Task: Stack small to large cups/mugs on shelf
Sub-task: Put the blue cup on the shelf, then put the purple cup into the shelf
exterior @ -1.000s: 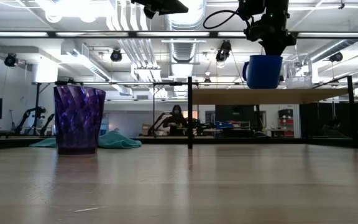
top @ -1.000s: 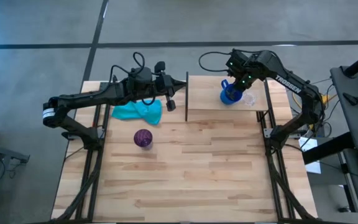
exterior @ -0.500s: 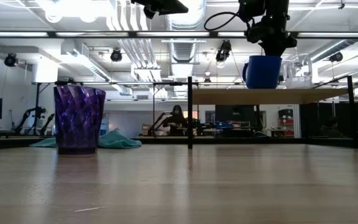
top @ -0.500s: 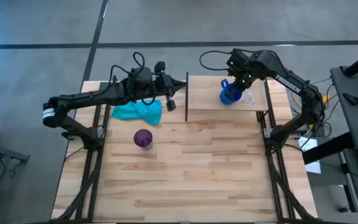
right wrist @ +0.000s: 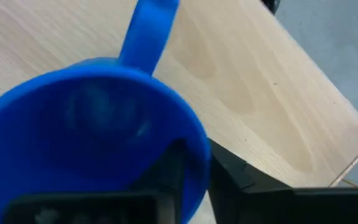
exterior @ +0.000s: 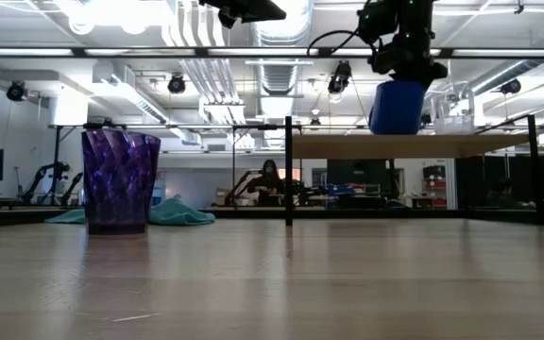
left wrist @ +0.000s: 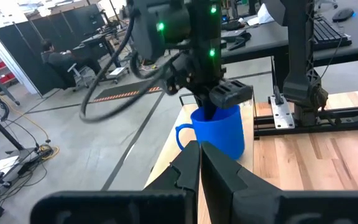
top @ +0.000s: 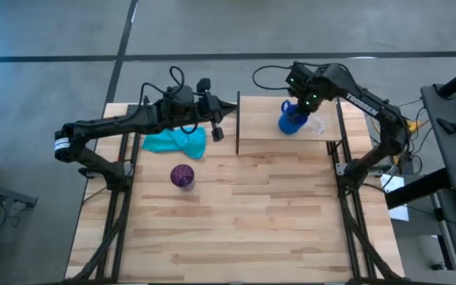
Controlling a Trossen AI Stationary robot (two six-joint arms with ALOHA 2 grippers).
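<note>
Right gripper [top: 299, 105] is over the shelf [top: 260, 119] with one finger inside the blue mug [top: 292, 121] and one outside, straddling the rim about a quarter turn round from the handle. In the low view the mug [exterior: 397, 107] looks tilted, base edge at or just above the shelf top; whether the fingers are clamped on the wall or already slackening cannot be told, so the robot should treat it as mid-release. The clear cup [top: 317, 126] sits on the shelf just beside the mug; the purple tumbler [top: 182, 176] stands on the table well apart, near the teal cloth [top: 175, 143]. Left gripper [top: 218, 131] is closed and empty, parked near the shelf's left post. To do this step well, the right arm should get the mug flat on its base before letting go fully, spread the fingers only enough to clear the wall, then lift straight up so the inner finger doesn't drag the rim and tip it. It should avoid any sideways move toward the clear cup, which looks light and easily knocked. Likely still to do: the nesting itself, with the tumbler brought up as the base.
</note>
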